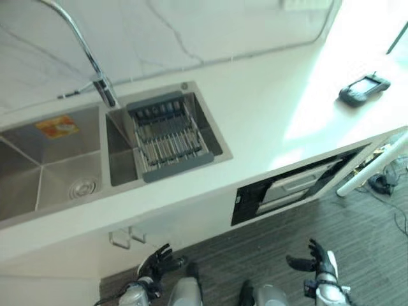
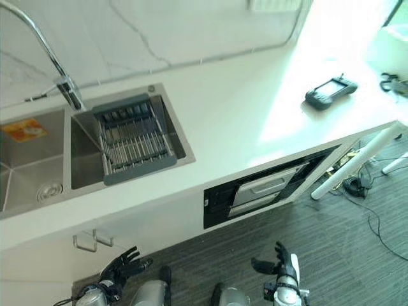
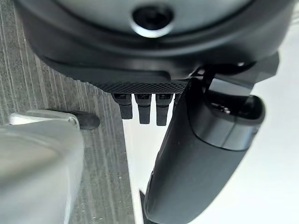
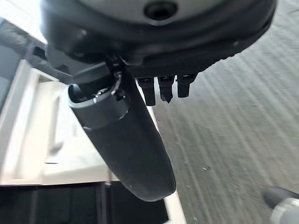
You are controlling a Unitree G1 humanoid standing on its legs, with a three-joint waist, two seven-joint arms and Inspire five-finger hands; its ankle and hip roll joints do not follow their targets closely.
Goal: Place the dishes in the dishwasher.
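Both hands low, nothing held.
We see the left hand and right hand spread wide above the floor, well below the sink rack and dishwasher.

Both eye views look steeply down from the head, sharing sink, tabletop and floor. Wrist views look along each hand from very close, toward the floor.

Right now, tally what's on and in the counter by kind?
Sink basins: 2
Faucet: 1
Drying rack: 1
Handheld device: 1
Built-in dishwasher: 1
Total: 6
No dishes are visible; the rack looks empty.
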